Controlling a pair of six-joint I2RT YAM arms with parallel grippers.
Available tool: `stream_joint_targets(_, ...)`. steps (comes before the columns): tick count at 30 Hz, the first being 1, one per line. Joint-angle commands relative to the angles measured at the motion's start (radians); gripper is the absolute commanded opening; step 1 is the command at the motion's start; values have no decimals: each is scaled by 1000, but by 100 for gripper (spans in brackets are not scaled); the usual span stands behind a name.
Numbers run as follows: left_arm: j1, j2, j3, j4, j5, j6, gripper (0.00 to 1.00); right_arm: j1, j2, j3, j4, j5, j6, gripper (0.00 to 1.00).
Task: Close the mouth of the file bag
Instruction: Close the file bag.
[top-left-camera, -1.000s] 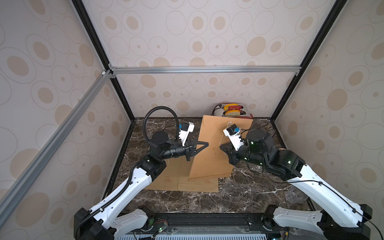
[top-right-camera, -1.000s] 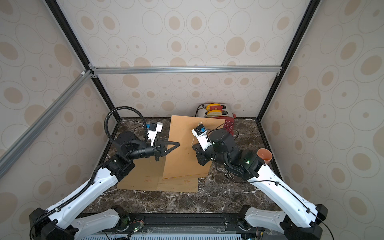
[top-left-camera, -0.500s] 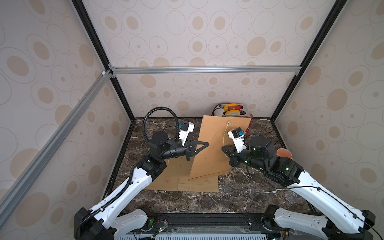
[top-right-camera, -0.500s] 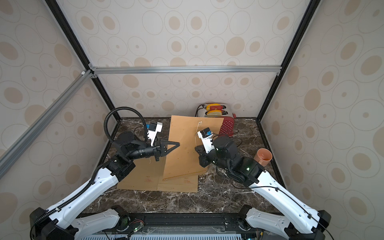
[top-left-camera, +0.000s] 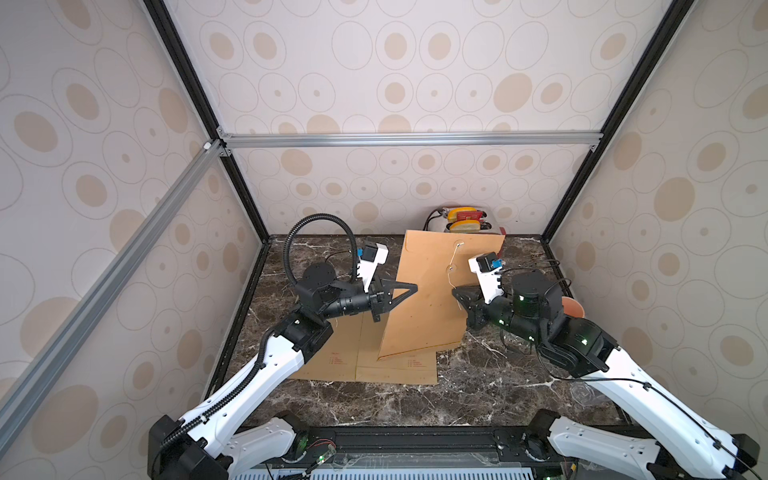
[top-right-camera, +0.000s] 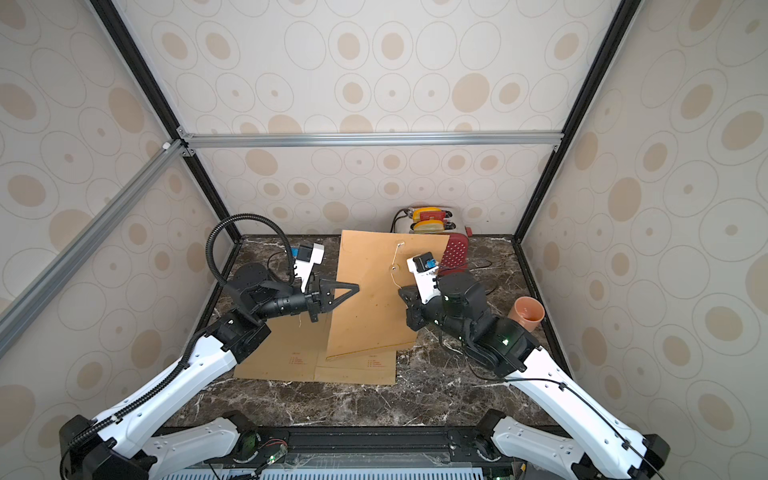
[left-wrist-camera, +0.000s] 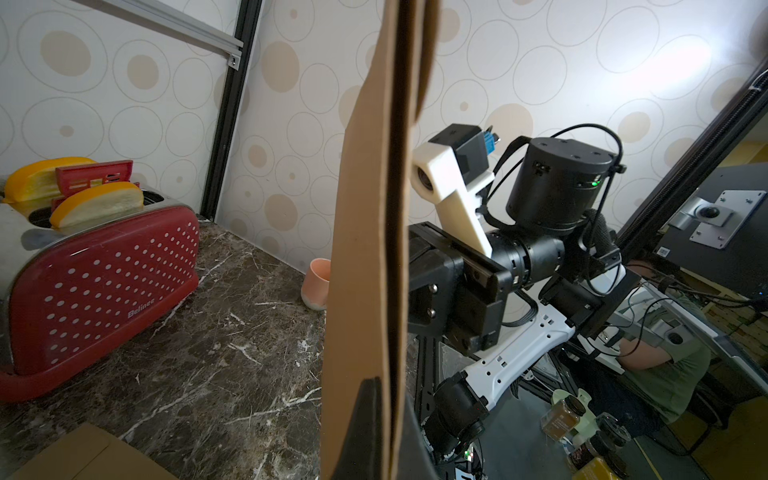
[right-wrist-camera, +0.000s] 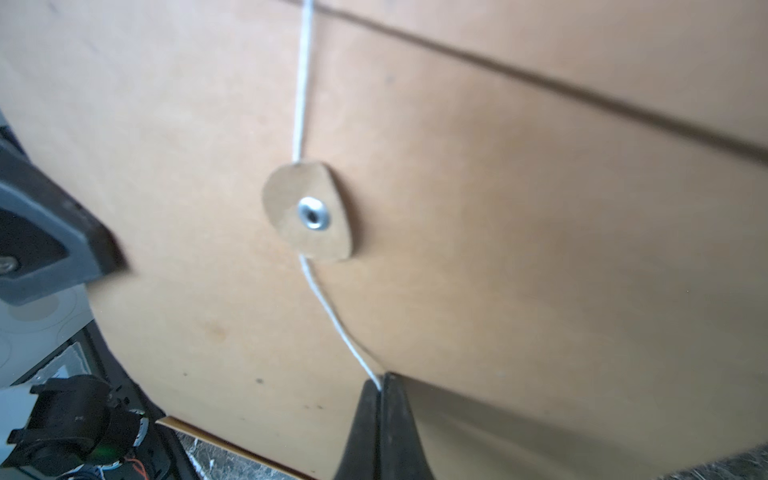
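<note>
The booth's spotted wallpaper closed in a dark marble tabletop (top-left-camera: 478, 390), with a red toaster (left-wrist-camera: 99, 282) at the back. Just in front of the toaster, the brown file bag (top-left-camera: 432, 299) stood nearly upright, flap end nearest it. The left gripper (top-left-camera: 411, 286) was clamped tight on the bag's long edge. The right gripper (right-wrist-camera: 380, 415) had its jaws fully closed on the white string (right-wrist-camera: 328, 307), just past the riveted paper disc (right-wrist-camera: 309, 212). I reckoned the thin string might slip out. A hard tug could tear the disc or twist the bag free.
</note>
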Motion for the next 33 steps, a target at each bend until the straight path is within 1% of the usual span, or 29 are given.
stream_joint_targets(1, -5, -8, 10, 51, 25, -10, 0, -56, -8, 33, -40, -31, -32, 0)
stream_joint_targets(3, -5, -5, 12, 51, 26, -10, 0, -90, 10, 79, -83, -49, -60, 0)
stream_joint_targets(6, -5, -3, 13, 49, 29, -12, 0, -114, 56, 176, -174, -52, -112, 0)
stream_joint_targets(11, -4, 2, 18, 41, 29, -6, 0, -117, 140, 352, -311, -36, -178, 0)
stream_joint_targets(14, -4, 8, 24, 28, 28, -3, 0, -116, 189, 436, -359, -84, -188, 0)
stream_joint_targets(19, -5, 10, 29, 14, 25, 3, 0, -112, 240, 496, -375, -185, -169, 0)
stream_joint_targets(24, -5, 17, 33, 8, 32, 2, 0, -97, 265, 535, -381, -204, -161, 0)
stream_joint_targets(27, -4, 19, 33, 9, 34, 3, 0, -86, 289, 582, -408, -188, -173, 0)
stream_joint_targets(29, -6, 16, 33, 6, 34, 7, 0, -80, 307, 618, -439, -154, -188, 0)
stream_joint_targets(30, -7, 15, 32, 5, 33, 7, 0, -76, 316, 637, -459, -128, -199, 0)
stream_joint_targets(33, -7, 16, 33, 0, 32, 10, 0, -50, 349, 704, -542, 15, -247, 0)
